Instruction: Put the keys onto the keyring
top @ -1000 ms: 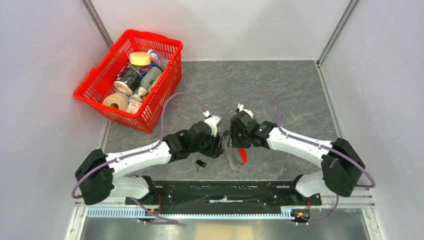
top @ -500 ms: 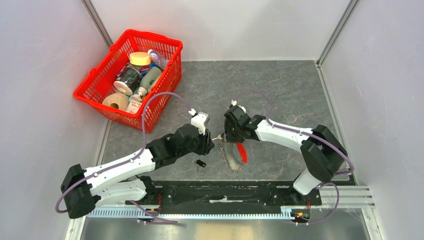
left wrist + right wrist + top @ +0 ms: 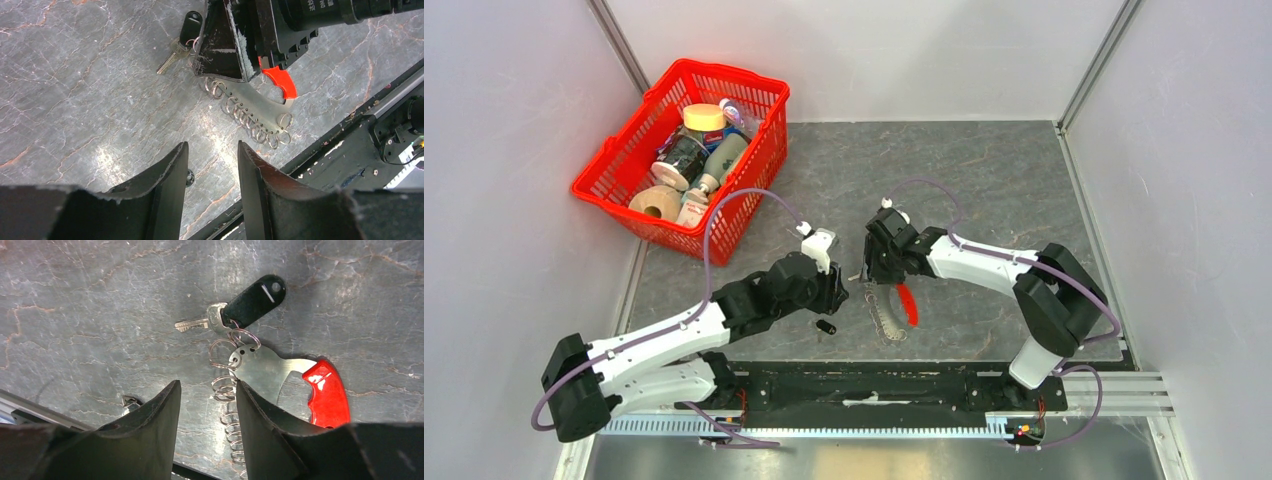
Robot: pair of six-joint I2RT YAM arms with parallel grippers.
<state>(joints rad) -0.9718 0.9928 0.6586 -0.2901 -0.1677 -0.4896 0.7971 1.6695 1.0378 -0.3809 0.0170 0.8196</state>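
Top external view: the left arm (image 3: 674,325) and the right arm (image 3: 984,268) reach toward each other over the table (image 3: 1004,180), their jaws near one another. The keyring (image 3: 887,312), with its red tag (image 3: 909,303), lies on the table just below the right jaws. A small black piece (image 3: 826,327) lies near the left jaws. A red basket (image 3: 759,170) of items sits at the far left.

Left wrist view: the left jaws are spread with only bare table between them. The keyring's flat metal plate and row of rings lie ahead of them, apart. The right jaws stand over the keyring's upper end, beside one key (image 3: 181,39).

Right wrist view: the right jaws are spread and hold nothing, poised above the coil of rings. The key, with its black head and silver blade, lies just beyond them. Its ring overlaps the ring at the plate's end.
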